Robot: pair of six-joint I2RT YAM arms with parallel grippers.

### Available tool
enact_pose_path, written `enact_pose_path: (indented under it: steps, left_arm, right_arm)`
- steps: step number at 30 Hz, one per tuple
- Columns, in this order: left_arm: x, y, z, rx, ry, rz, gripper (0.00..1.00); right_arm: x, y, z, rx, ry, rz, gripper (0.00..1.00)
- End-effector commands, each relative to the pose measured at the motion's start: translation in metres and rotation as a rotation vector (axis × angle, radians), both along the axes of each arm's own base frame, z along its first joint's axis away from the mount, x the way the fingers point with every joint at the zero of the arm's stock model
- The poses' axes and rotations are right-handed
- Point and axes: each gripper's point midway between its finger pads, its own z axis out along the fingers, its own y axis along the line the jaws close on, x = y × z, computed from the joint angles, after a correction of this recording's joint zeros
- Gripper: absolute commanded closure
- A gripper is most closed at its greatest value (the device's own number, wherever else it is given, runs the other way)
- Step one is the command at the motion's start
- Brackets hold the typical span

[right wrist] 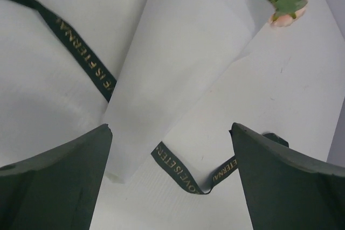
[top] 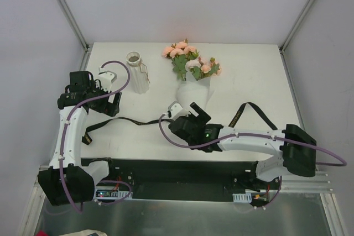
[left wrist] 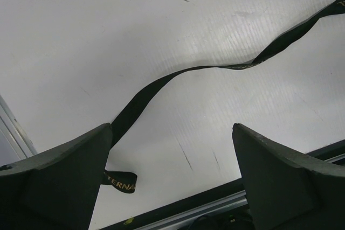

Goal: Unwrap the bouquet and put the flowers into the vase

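While both arms stood over the bench [top: 251, 70], the bouquet [top: 194, 84] lay at the centre of its far half, with the narrow end of its white paper cone [right wrist: 178, 63] toward the arms and its blooms toward the far edge. The flowers [top: 189, 59], peach and pale pink with green leaves, were bunched in the cone's wide mouth; stems hidden by the paper. The vase [top: 138, 74] stood upright to the left of the bouquet, near it but apart, with nothing seen in its mouth.

Black gold-lettered ribbon [top: 138, 121]: slack and flat on the bench. It ran from the near left side, passed under the cone's narrow end, and looped out on the right. No knot was visible.

Right hand [right wrist: 170, 130]: fingers spread wide, holding nothing. It hung just short of the cone's tip, which showed between the two fingers in the wrist view; contact with the paper was not seen.

Left hand [left wrist: 171, 133]: fingers likewise wide apart and empty, over the left stretch of ribbon. The ribbon passed beside one finger [left wrist: 59, 176]; whether it touched could not be told.
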Motion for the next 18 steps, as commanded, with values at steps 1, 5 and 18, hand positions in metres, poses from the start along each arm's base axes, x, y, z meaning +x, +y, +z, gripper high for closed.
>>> enact_pose_path:
  steps: [1, 5, 18]
  left_arm:
    - [0.000, -0.004, 0.003, -0.012, -0.015, -0.006, 0.06]
    - [-0.001, -0.005, 0.000, -0.015, -0.009, -0.009, 0.06]
    - [-0.001, -0.006, -0.006, -0.021, 0.009, -0.020, 0.04]
  right_arm:
    - [-0.009, -0.014, -0.039, -0.127, 0.098, 0.006, 0.03]
    - [-0.006, -0.015, -0.056, -0.203, 0.118, 0.015, 0.01]
    - [-0.004, -0.017, -0.078, -0.435, 0.054, 0.005, 0.04]
